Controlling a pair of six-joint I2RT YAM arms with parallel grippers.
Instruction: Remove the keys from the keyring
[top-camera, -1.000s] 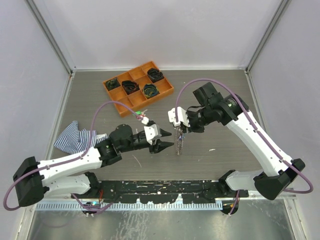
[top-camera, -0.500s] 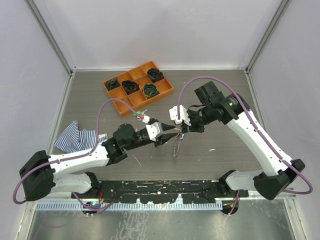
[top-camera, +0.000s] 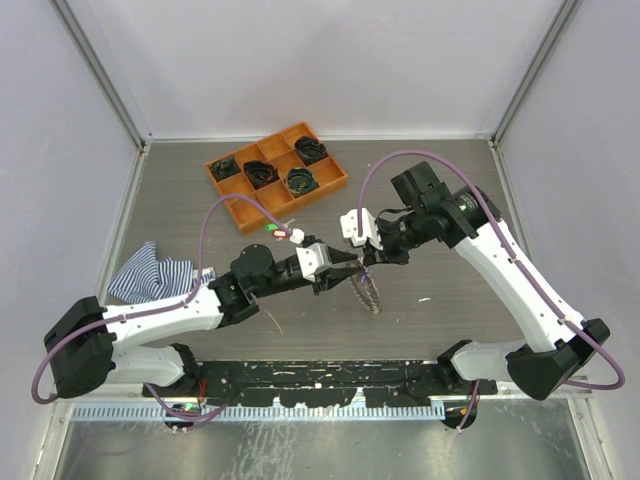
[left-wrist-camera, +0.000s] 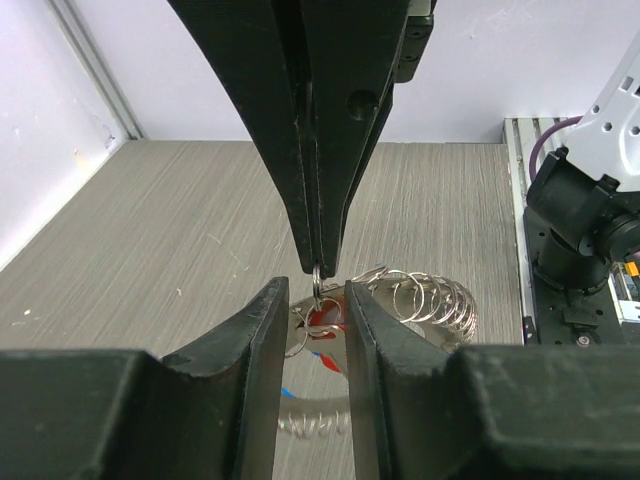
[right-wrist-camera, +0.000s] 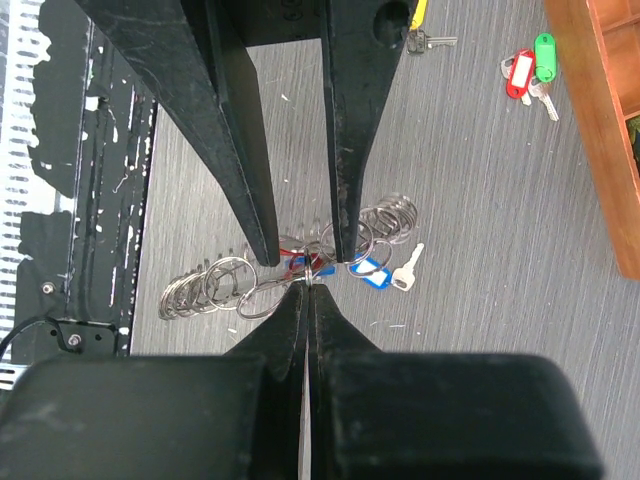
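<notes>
Silver wire loops, a whole fringe of little split rings strung round one bigger hoop: that's the keyring (left-wrist-camera: 430, 300). It hangs in the air between the two arms, in front of the tray.

Going from the left, the left tool (left-wrist-camera: 316, 300) reaches in level, high above the surface, with its fingers partly apart, one on each side of a key with a red tag (left-wrist-camera: 322, 318) that's on the ring. Can't tell whether they actually pinch the tag or just bracket it. A key with a blue tag (right-wrist-camera: 380, 272) hangs off the bunch just beside that. From the right, the right tool (right-wrist-camera: 305, 285) is clenched tight on one small ring of the keyring, right above the red tag. That spot is lifted and the rest of the loops sag away to both sides. The low end doesn't touch down.

The surface (top-camera: 470, 176) is grey with a wood-grain look. At its left edge there's a crumpled blue-and-white striped cloth (top-camera: 150, 275). Further back is an orange tray (top-camera: 272, 203), with black coiled bundles (top-camera: 262, 172) in four of its compartments. Near the tray's front edge lie two loose keys (right-wrist-camera: 528, 72) with red and green tags, and a key with a yellow tag (right-wrist-camera: 432, 41) is near them. Plain white walls (top-camera: 320, 60) close it in, with metal posts (top-camera: 100, 70) at the corners.
</notes>
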